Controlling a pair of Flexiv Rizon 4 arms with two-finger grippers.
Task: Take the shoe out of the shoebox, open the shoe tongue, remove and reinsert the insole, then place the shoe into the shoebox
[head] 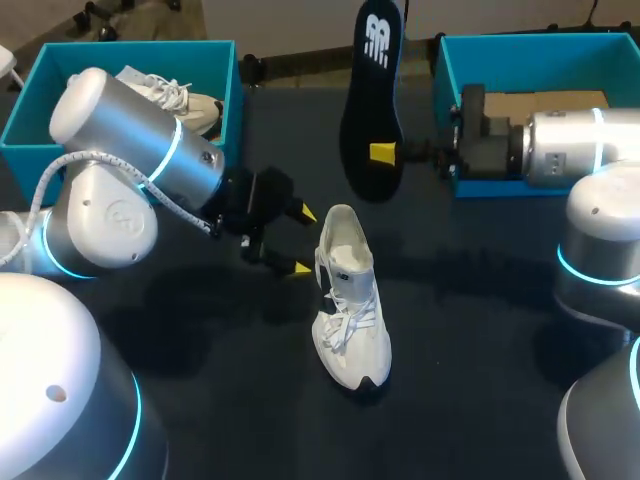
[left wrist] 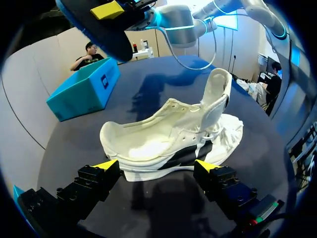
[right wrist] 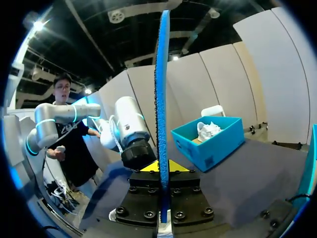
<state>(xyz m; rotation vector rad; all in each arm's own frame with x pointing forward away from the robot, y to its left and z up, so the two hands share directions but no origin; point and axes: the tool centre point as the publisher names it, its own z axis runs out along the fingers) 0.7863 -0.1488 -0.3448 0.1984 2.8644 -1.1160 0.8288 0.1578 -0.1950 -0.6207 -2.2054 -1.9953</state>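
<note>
**A:** Where's the shoe [head: 350, 300] right now?

**B:** Out of its box, standing on its sole on the dark tabletop [head: 480, 340] between the two teal boxes. The tongue is pulled up, so the mouth gapes wide and the footbed shows bare.

**A:** So the insole is out?

**B:** Yes. The insole [head: 372, 100] hangs in the air beyond the shoe, upright, with the right gripper [head: 385, 153] clenched on its edge near its lower end. My guess is that a grip near the lower end keeps the floppy piece from drooping and leaves an end free to slide into the shoe.

**A:** And the other arm?

**B:** The left gripper [left wrist: 158, 166] is released, its fingers spread, just beside the shoe's open side but not touching it. It looks placed to steady the shoe or hold the tongue back while the insole goes in, though that's only my reading.

**A:** How far along, then?

**B:** Removal looks done; reinsertion and boxing remain.

**A:** Which box takes it?

**B:** The left shoebox [head: 130, 45] already holds another white shoe [head: 175, 100]. The right shoebox [head: 530, 40] shows only brown card inside, with the right arm partly across it, so probably that one.
</note>
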